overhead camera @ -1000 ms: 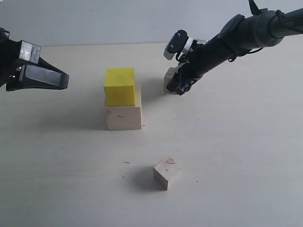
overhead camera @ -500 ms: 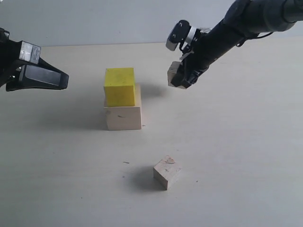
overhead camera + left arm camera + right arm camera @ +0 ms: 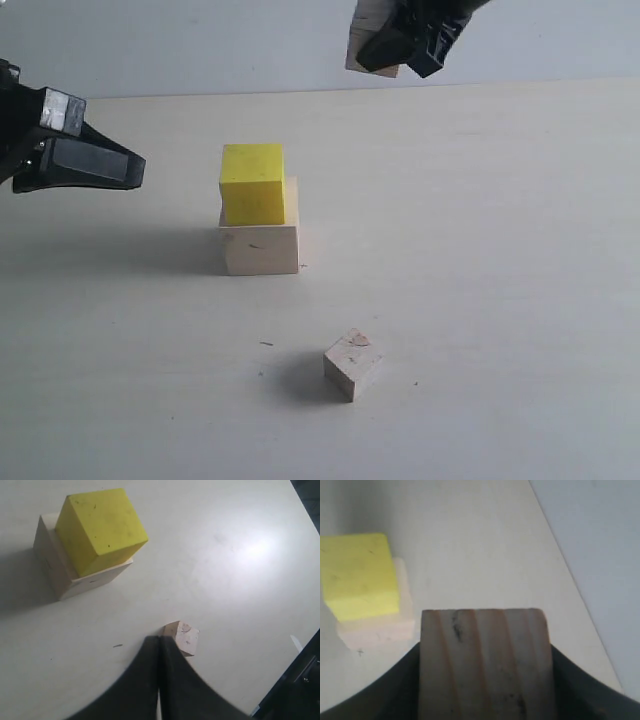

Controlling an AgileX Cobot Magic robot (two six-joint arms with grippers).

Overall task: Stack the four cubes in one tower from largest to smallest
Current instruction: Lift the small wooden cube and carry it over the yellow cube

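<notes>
The bright yellow cube (image 3: 252, 184) rests on the large pale wooden cube (image 3: 260, 248) mid-table; both also show in the left wrist view, yellow cube (image 3: 100, 527) over pale cube (image 3: 75, 582). High at the top of the exterior view, my right gripper (image 3: 385, 45) is shut on the layered-plywood cube (image 3: 362, 35), which fills the right wrist view (image 3: 485, 665). The smallest pale cube with a knot mark (image 3: 352, 364) lies alone near the front. My left gripper (image 3: 85, 160) hovers at the far left, shut with nothing in it, its fingers (image 3: 145, 680) pressed together.
The pale tabletop (image 3: 480, 280) stretches around the cubes, with its far edge meeting a grey wall (image 3: 200, 45). A dark piece of the robot's frame (image 3: 300, 680) shows at one corner of the left wrist view.
My right gripper has lifted the layered-plywood cube off the table at the back, carrying it up to the top of the exterior view. The left arm has not moved.
</notes>
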